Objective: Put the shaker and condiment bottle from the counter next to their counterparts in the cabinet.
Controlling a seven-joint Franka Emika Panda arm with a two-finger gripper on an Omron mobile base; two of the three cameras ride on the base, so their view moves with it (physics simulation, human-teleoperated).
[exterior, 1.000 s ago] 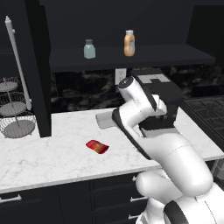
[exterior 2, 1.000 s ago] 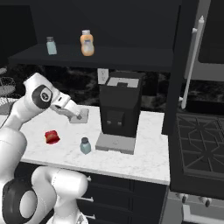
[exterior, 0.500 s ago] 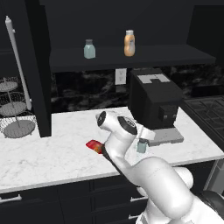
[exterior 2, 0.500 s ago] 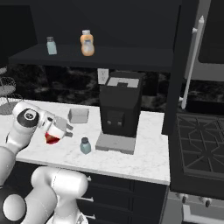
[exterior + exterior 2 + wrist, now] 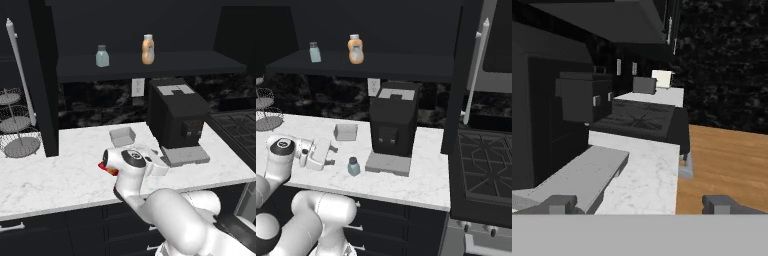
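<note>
- Since the earlier frames, the arm has been lowered further, with the hand swung left along the counter (image 5: pixel 60 170).
- No legible writing is seen; the condiment bottle (image 5: pixel 107 168) shows red, mostly hidden behind the wrist.
- The gripper (image 5: pixel 331 155) is laid horizontally, jaws wide apart, nothing held.
- The shaker (image 5: pixel 353 166) stands just right of the fingertips, near the coffee machine (image 5: pixel 392 122).
- Counterparts, a shaker (image 5: pixel 102 56) and an orange bottle (image 5: pixel 147 49), stand on the cabinet (image 5: pixel 165 65) shelf.
</note>
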